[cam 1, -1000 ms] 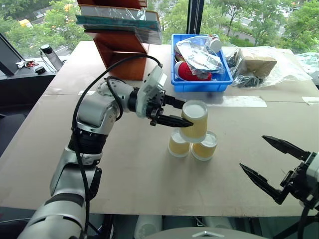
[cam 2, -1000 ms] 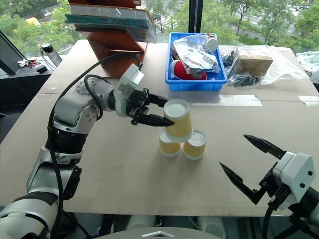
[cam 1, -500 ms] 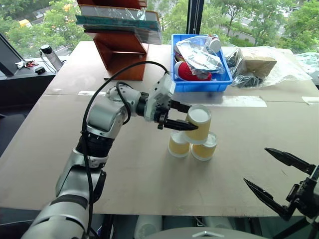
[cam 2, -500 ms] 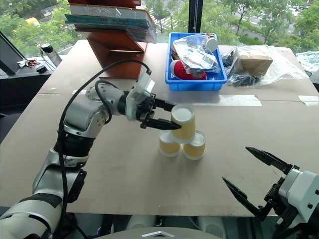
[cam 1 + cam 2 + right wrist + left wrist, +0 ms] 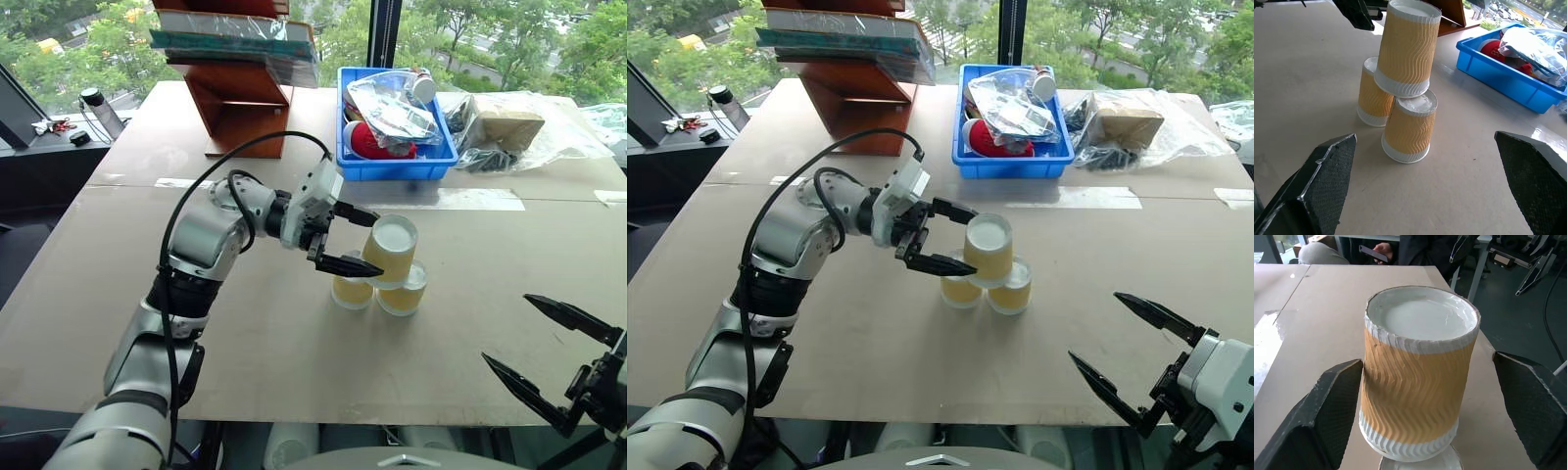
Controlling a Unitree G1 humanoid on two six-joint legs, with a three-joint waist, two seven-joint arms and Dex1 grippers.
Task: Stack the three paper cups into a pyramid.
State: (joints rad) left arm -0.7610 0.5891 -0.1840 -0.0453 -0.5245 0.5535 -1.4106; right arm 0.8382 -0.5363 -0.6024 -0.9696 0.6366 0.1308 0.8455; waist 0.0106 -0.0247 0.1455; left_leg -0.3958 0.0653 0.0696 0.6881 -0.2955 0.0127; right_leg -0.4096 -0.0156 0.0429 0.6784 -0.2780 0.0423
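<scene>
Now the release step: top cup [image 5: 391, 251] sits on the two base cups [image 5: 1406, 128] between the spread fingers of the left gripper [image 5: 355, 240], apparently untouched; right gripper [image 5: 1134, 364] open, well apart; next, likely draw the left straight back without nudging the pyramid.

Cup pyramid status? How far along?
Done: two base cups stand upside down side by side, the top cup sits across them. In hand: nothing; left gripper is open around the top cup with gaps either side. Left: back it away. Right gripper hangs open, apart.
</scene>
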